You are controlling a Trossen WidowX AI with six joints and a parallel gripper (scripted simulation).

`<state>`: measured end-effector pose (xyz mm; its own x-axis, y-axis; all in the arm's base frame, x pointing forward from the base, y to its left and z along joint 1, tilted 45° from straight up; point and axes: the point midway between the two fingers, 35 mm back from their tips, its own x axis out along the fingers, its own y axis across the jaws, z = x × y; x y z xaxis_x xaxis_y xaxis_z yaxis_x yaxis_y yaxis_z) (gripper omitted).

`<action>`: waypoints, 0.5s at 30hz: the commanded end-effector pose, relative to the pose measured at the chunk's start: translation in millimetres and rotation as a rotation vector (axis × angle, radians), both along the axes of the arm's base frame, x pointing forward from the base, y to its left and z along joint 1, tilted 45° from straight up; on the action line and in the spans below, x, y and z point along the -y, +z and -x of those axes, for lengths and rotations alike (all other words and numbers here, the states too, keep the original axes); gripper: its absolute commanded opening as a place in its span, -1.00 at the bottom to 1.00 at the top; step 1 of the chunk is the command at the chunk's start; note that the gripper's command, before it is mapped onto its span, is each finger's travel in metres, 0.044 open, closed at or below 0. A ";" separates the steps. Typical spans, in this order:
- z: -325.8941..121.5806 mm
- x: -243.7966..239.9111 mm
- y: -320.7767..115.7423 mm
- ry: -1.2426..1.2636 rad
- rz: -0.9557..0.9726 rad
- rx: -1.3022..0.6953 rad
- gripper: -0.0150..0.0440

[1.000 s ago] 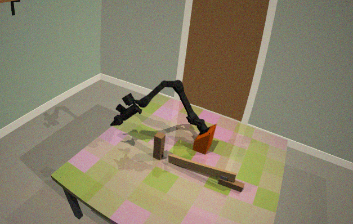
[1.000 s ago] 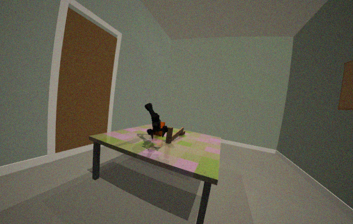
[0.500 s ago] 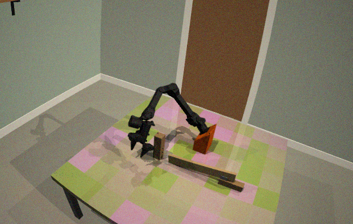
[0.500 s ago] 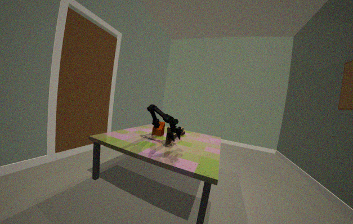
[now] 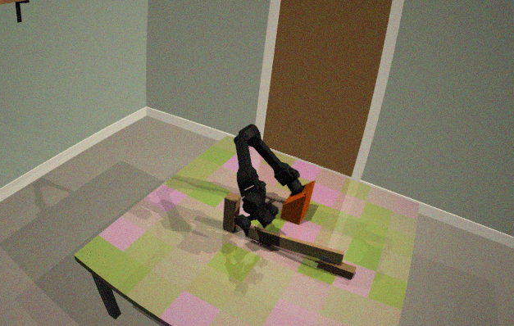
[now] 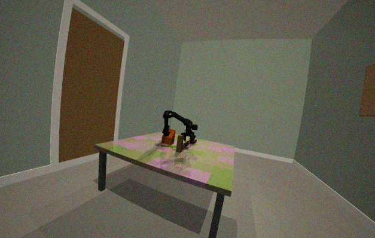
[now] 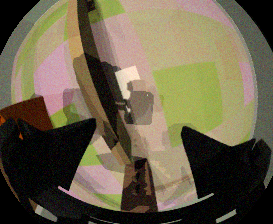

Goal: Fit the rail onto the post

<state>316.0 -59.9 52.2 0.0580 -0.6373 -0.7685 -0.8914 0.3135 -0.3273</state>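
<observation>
The long wooden rail point(image 5: 309, 246) point(image 7: 85, 75) slopes from the dark bracket point(image 5: 325, 259) on the low footboard block point(image 5: 342, 270) down towards the table, its near end low in front of the post. The short wooden post point(image 5: 230, 215) point(image 6: 179, 144) point(image 7: 139, 192) stands upright at that end; its pegs cannot be made out clearly. My gripper point(image 5: 254, 232) point(image 7: 139, 127) is open and empty, pointing down over the rail's near part, close to the post. In the wrist view the rail runs between the fingertips, nearer the left one. How high the fingertips are is unclear.
The orange arm base point(image 5: 298, 205) point(image 6: 168, 137) point(image 7: 29, 116) stands behind the rail. The arm arches from it over to the rail and post. The table point(image 5: 172, 262) point(image 6: 143, 155) has a patchwork top, with the arm's shadow across it.
</observation>
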 end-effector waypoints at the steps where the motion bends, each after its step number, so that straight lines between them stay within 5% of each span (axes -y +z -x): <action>1: 34.3 -23.4 -14.8 0.234 0.089 -0.307 1.00; 15: 36.6 -18.5 -22.0 0.249 0.094 -0.325 1.00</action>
